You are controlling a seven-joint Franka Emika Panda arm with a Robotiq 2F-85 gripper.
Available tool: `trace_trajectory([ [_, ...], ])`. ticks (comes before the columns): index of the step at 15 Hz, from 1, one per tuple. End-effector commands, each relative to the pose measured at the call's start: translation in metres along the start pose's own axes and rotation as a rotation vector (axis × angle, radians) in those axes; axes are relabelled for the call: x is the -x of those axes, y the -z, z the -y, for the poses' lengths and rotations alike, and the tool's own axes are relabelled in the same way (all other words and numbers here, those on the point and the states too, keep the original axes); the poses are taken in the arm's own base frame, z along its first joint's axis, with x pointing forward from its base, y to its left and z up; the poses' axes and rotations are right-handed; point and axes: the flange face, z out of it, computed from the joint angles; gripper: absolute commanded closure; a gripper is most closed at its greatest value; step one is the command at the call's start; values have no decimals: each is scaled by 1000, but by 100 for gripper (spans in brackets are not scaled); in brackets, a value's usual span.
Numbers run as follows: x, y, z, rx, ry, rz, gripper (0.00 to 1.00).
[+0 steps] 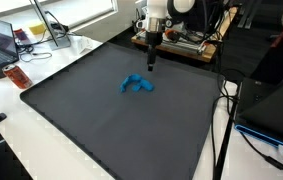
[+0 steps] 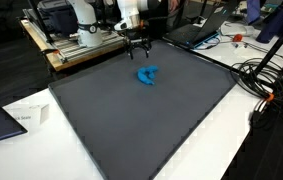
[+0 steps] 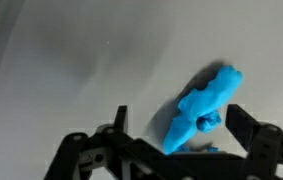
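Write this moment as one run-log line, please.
claw: open, empty | position: over the blue object, apart from it | blue object: lying on dark mat

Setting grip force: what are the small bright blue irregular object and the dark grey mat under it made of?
Small bright blue irregular object: probably moulded plastic or rubber; even colour, rounded lumps, dull sheen in the wrist view. Cloth not ruled out.
Dark grey mat: likely rubber or foam sheet; flat, matte, no glare in both exterior views.
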Motion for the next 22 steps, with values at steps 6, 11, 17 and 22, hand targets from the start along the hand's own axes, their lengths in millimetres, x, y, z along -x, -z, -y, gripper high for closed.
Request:
trace_trajectory([
  [6,-7,4,-8,9,-244,-35,0],
  [11,-4,7,-8,6,-325,-45,0],
  [17,-8,10,-18,20,-359,-75,0],
  [22,-13,19,-22,5,-385,-65,0],
])
